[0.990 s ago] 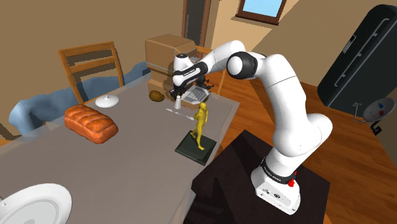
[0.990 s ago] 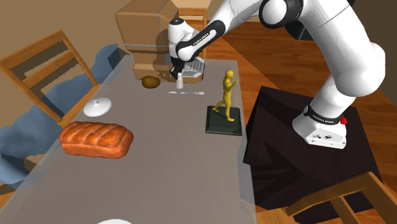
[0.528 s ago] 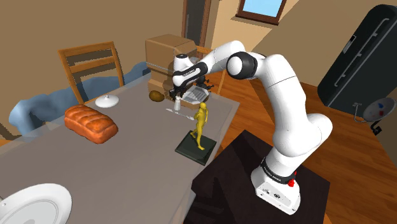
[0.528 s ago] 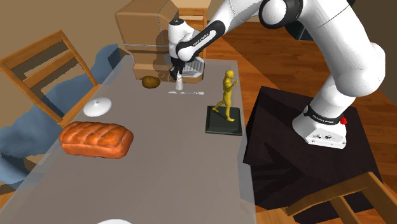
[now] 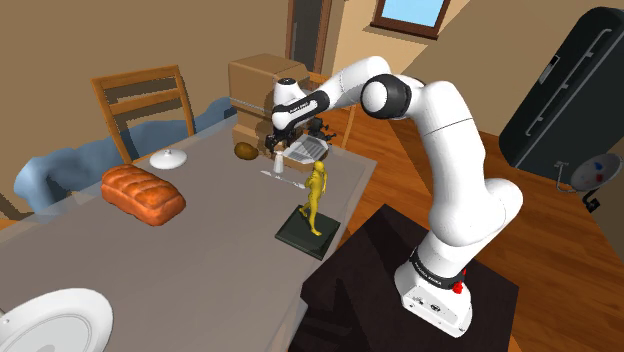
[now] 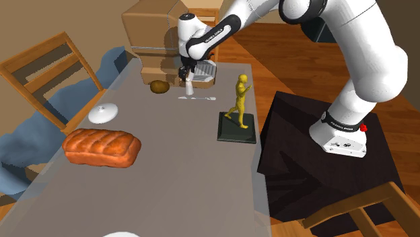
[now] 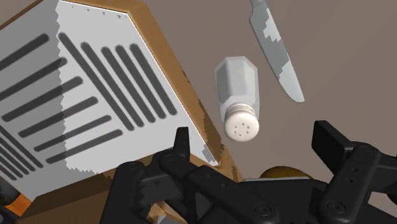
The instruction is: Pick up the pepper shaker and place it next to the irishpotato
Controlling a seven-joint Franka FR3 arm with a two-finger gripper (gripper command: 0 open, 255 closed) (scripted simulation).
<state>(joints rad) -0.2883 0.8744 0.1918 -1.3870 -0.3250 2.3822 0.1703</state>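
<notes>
Light is uneven, with hard-edged shadows, with blue daylight at the window [image 5: 410, 12]. The bench [image 5: 200, 250] looks flat, matte grey. Dark shadow bands cross the back of the chair [image 5: 145, 95]. The pepper shaker [image 7: 238, 95] has a bright white cap over a duller grey body, and the knife [image 7: 277, 51] shows jagged, stair-stepped edges.
</notes>
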